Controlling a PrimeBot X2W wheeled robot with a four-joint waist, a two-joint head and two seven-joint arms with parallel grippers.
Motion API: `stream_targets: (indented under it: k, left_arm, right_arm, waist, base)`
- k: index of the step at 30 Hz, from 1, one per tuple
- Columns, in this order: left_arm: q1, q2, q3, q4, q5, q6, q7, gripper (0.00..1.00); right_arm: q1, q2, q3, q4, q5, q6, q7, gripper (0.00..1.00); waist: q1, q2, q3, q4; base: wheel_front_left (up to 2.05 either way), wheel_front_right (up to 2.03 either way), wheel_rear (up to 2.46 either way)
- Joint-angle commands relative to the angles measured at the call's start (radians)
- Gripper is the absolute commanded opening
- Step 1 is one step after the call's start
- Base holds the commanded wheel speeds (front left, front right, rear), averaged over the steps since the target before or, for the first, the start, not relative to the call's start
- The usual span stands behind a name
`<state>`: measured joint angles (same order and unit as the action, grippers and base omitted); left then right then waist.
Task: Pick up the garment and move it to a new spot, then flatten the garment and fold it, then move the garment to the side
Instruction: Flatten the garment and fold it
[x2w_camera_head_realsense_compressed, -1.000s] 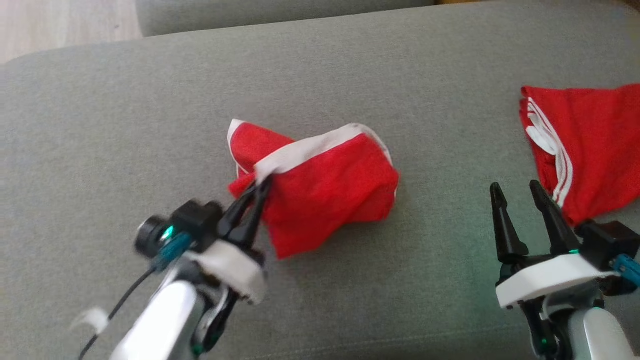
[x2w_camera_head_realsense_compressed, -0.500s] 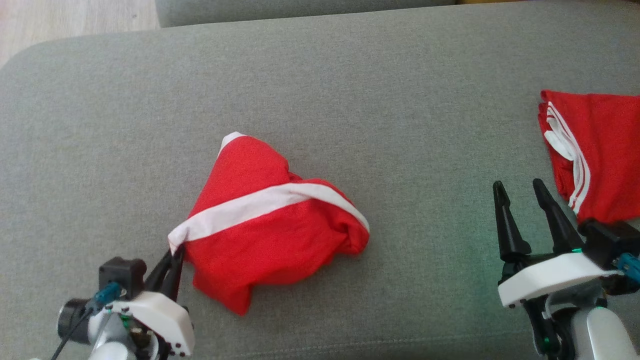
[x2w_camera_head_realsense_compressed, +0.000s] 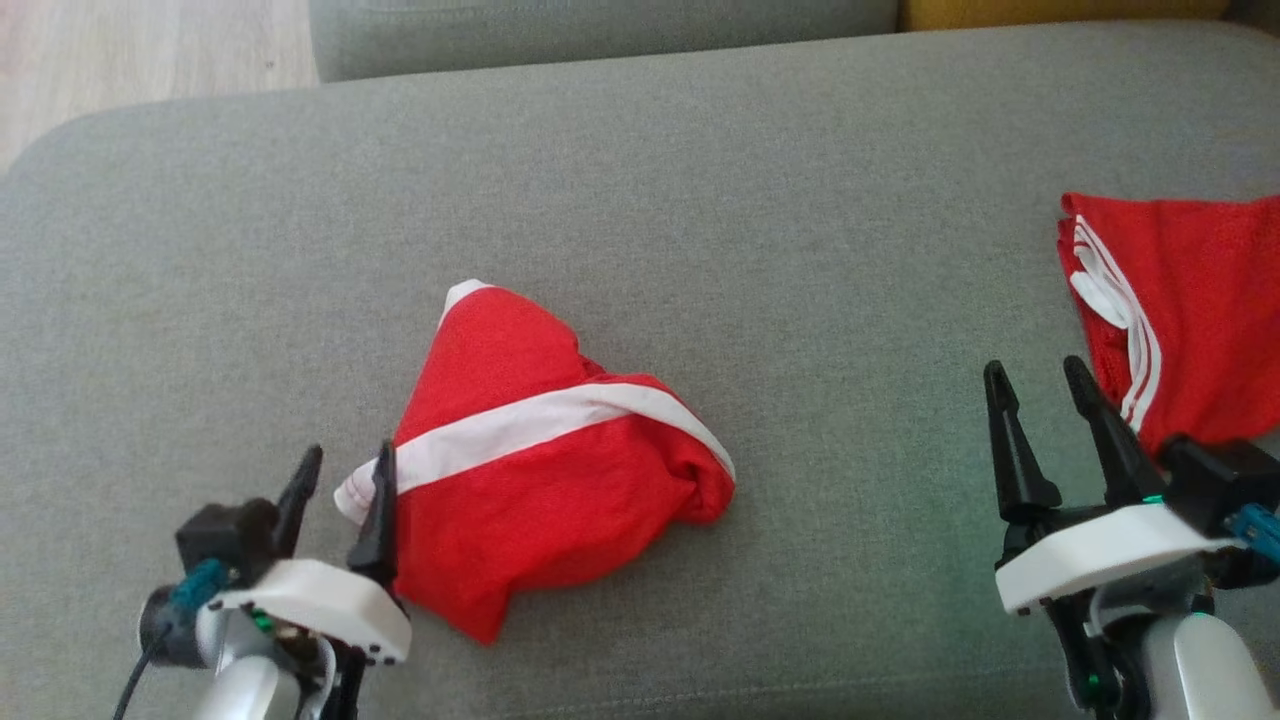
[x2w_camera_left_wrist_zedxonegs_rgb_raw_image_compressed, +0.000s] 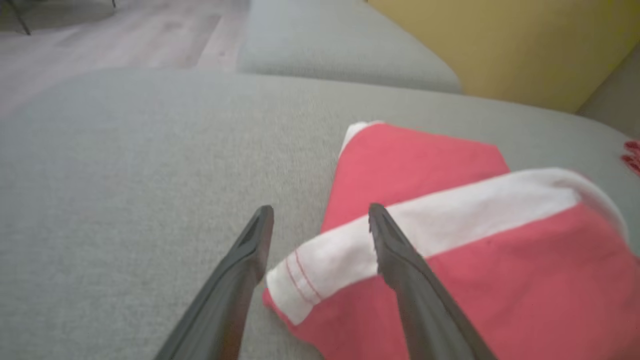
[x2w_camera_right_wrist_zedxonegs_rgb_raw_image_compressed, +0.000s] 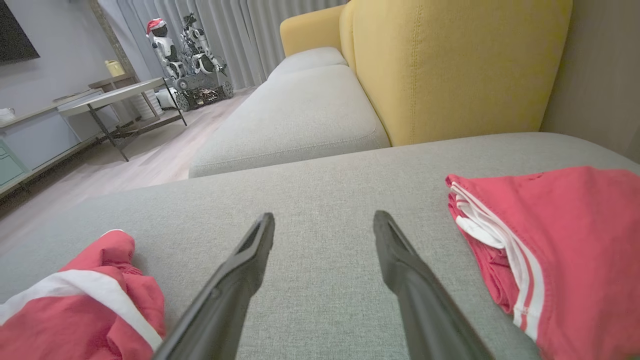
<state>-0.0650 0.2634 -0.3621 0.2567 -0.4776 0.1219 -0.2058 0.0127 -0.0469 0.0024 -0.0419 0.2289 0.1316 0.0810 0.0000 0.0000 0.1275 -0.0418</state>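
The garment (x2w_camera_head_realsense_compressed: 540, 470) is a crumpled red piece with a white band, lying on the grey cushion (x2w_camera_head_realsense_compressed: 640, 200) left of centre. Its white-banded corner (x2w_camera_left_wrist_zedxonegs_rgb_raw_image_compressed: 320, 270) lies loose between the fingers of my left gripper (x2w_camera_head_realsense_compressed: 345, 465), which stands open at the lower left and holds nothing. In the left wrist view the right finger (x2w_camera_left_wrist_zedxonegs_rgb_raw_image_compressed: 400, 260) overlaps the band while the left finger (x2w_camera_left_wrist_zedxonegs_rgb_raw_image_compressed: 245, 265) is over bare cushion. My right gripper (x2w_camera_head_realsense_compressed: 1035, 375) is open at the lower right, over bare cushion. The garment also appears in the right wrist view (x2w_camera_right_wrist_zedxonegs_rgb_raw_image_compressed: 85, 310).
A second red garment with white stripes (x2w_camera_head_realsense_compressed: 1180, 310) lies folded at the right edge, close to my right gripper. A yellow sofa back (x2w_camera_right_wrist_zedxonegs_rgb_raw_image_compressed: 450, 65) and another grey cushion (x2w_camera_right_wrist_zedxonegs_rgb_raw_image_compressed: 295, 115) lie beyond. Wood floor (x2w_camera_head_realsense_compressed: 130, 50) lies past the cushion's far left corner.
My left gripper dragged the garment toward the near left, then opened and let go of the white-banded corner. The right gripper has stayed in place, open.
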Motion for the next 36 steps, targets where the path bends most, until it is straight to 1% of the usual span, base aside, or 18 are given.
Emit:
stream_targets:
  k: [1, 7, 14, 22, 31, 33, 36]
  left_arm:
    - [-0.044, 0.011, 0.047, -0.033, 0.003, 0.006, -0.013, 1.00]
    - [-0.057, 0.000, 0.065, -0.107, 0.064, 0.056, -0.047, 1.00]
    - [-0.036, 0.000, 0.074, -0.214, 0.125, 0.083, -0.055, 1.00]
    - [0.008, 0.003, 0.071, -0.244, 0.118, 0.091, -0.050, 1.00]
    - [-0.002, 0.001, 0.061, -0.240, 0.113, 0.092, -0.045, 1.00]
    - [-0.012, 0.000, 0.057, -0.241, 0.115, 0.091, -0.045, 1.00]
    - [-0.027, -0.003, 0.052, -0.241, 0.117, 0.087, -0.045, 1.00]
  right_arm:
    - [-0.021, -0.005, 0.025, -0.041, -0.003, -0.001, 0.005, 1.00]
    - [-0.009, -0.009, 0.027, -0.049, -0.009, -0.001, 0.013, 1.00]
    - [0.008, -0.014, 0.035, -0.057, -0.014, -0.001, 0.023, 1.00]
    - [0.022, -0.015, 0.041, -0.064, -0.015, -0.001, 0.029, 1.00]
    - [0.021, -0.016, 0.045, -0.050, -0.007, -0.001, 0.039, 1.00]
    - [0.016, -0.016, 0.065, -0.025, -0.001, -0.001, 0.042, 1.00]
    - [0.001, -0.016, 0.124, 0.034, 0.013, -0.001, 0.043, 1.00]
  waist:
    - [0.0000, 0.0000, -0.005, 0.002]
    - [0.0000, 0.0000, -0.037, 0.008]
    - [0.0000, 0.0000, -0.066, 0.012]
    - [0.0000, 0.0000, -0.078, 0.016]
    - [0.0000, 0.0000, -0.064, 0.035]
    - [0.0000, 0.0000, -0.055, 0.048]
    - [0.0000, 0.0000, -0.037, 0.074]
  base:
    - [0.00, 0.00, 0.00]
    - [0.00, 0.00, 0.00]
    - [0.00, 0.00, 0.00]
    - [0.00, 0.00, 0.00]
    - [0.00, 0.00, 0.00]
    - [0.00, 0.00, 0.00]
    - [0.00, 0.00, 0.00]
